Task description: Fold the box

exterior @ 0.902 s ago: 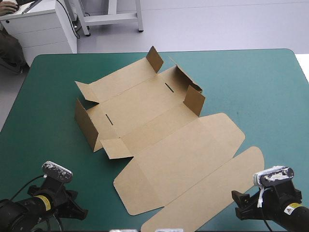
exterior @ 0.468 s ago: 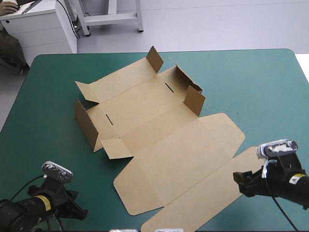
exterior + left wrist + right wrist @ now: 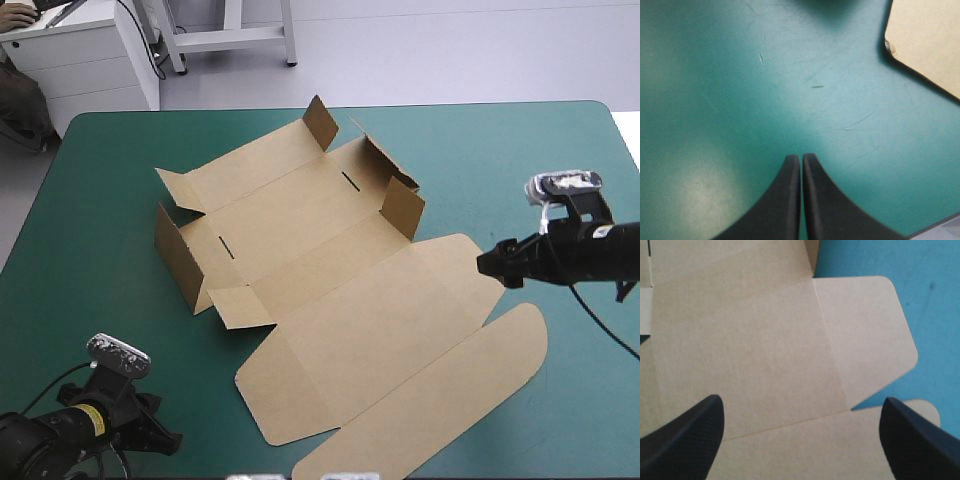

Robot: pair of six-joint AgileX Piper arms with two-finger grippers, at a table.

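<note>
A: Teal-green cover, high view. Right gripper first?

B: Mid-right of frame. Fingers spread wide, nothing between them. Tips hover over the lid's rounded side flap; they don't touch the board. In its wrist view, lid panel and that flap lie just ahead, between the fingers.

A: Left gripper?

B: Lower left of frame. Fingers pressed together in one arch, holding nothing, over bare cover. A box corner shows ahead of it, apart.

A: Box?

B: Centre of frame, slanting from upper left to lower right. Left wall stands upright, and small tabs are up at the far and right corners. Lid and long tuck flap lie flat toward lower right.

A: Step in hand?

B: My read: early, an approach to the right side, with walls raised but not tucked. Next move likely calls for reaching for the upright tab at the box's far right corner. Thin board flush on the cover gives little to catch and may slide.

A: Anything inside?

B: Tray only half formed; nothing seen in it.
</note>
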